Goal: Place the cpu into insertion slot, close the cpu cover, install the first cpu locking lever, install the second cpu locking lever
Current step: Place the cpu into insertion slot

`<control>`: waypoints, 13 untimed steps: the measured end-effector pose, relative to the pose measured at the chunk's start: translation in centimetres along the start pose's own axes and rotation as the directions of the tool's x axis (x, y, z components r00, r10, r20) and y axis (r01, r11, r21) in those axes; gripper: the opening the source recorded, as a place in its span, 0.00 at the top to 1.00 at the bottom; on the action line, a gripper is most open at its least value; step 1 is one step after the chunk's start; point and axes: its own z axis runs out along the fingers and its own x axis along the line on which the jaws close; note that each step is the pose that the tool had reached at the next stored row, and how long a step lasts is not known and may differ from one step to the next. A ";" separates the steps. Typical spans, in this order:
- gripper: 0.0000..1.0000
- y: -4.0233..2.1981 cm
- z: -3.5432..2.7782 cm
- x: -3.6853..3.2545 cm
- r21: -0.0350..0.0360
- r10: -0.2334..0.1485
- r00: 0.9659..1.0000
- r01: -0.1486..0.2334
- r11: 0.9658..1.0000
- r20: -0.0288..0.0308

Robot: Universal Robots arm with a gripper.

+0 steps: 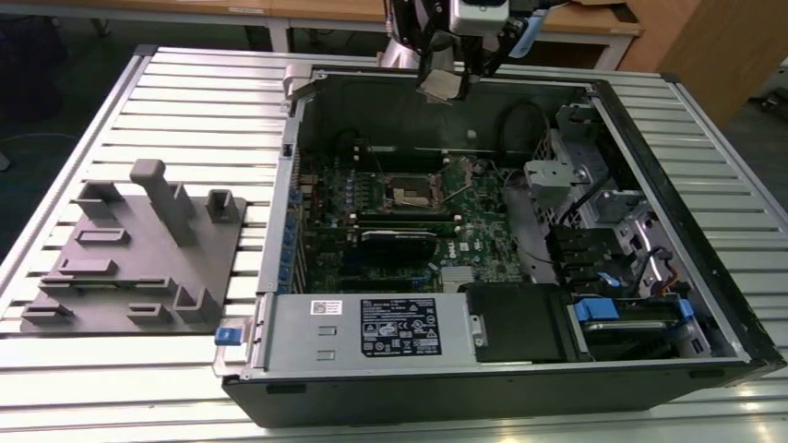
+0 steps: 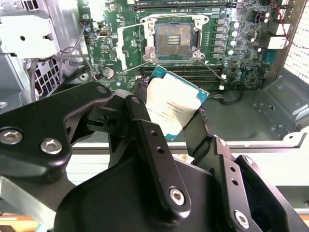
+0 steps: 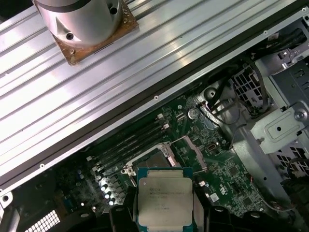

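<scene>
Aloft, the jaws clamp one cpu (image 2: 175, 108) — well apart from the one bare insertion slot (image 2: 175, 39).

The cpu (image 3: 165, 203) has a dull silvery metal top. The end effector (image 2: 171, 116) looks smooth, black and a bit shiny. The counter (image 1: 185, 101) is ribbed silvery metal. At nine o'clock lies a matt grey plastic block (image 1: 124, 268)
</scene>
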 end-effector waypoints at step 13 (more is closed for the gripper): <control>0.46 0.00 0.03 0.00 -0.002 0.066 0.998 -0.066 0.998 0.005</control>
